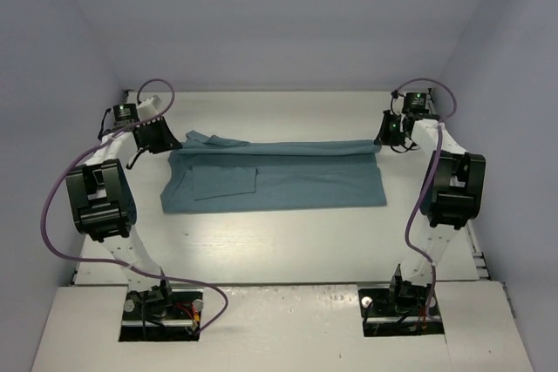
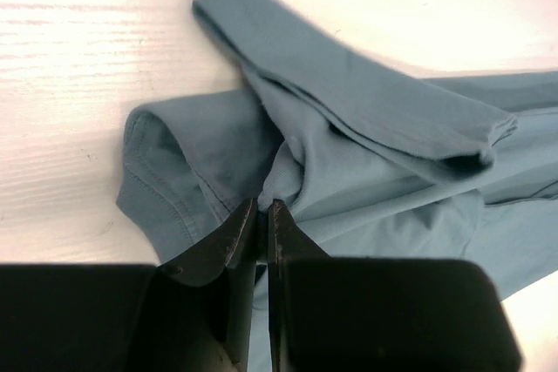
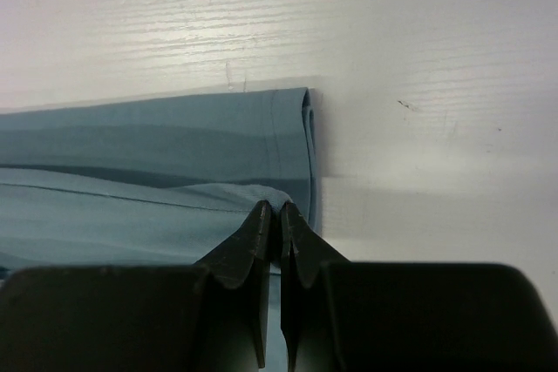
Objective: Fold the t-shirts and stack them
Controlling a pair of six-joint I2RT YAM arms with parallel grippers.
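The teal t-shirt (image 1: 275,179) lies across the middle of the table, folded lengthwise into a long band, with its sleeves at the left end. My left gripper (image 1: 159,137) is at the shirt's far left corner. In the left wrist view it (image 2: 262,206) is shut on a pinch of cloth by the sleeve (image 2: 349,93). My right gripper (image 1: 392,134) is at the far right corner. In the right wrist view it (image 3: 274,208) is shut on the shirt's hem edge (image 3: 288,141). A folded ridge runs between the two grippers along the far edge.
The white table (image 1: 288,241) is walled by pale blue panels at the back and sides. The arm bases (image 1: 161,302) stand at the near edge. Purple cables (image 1: 52,198) loop off both arms.
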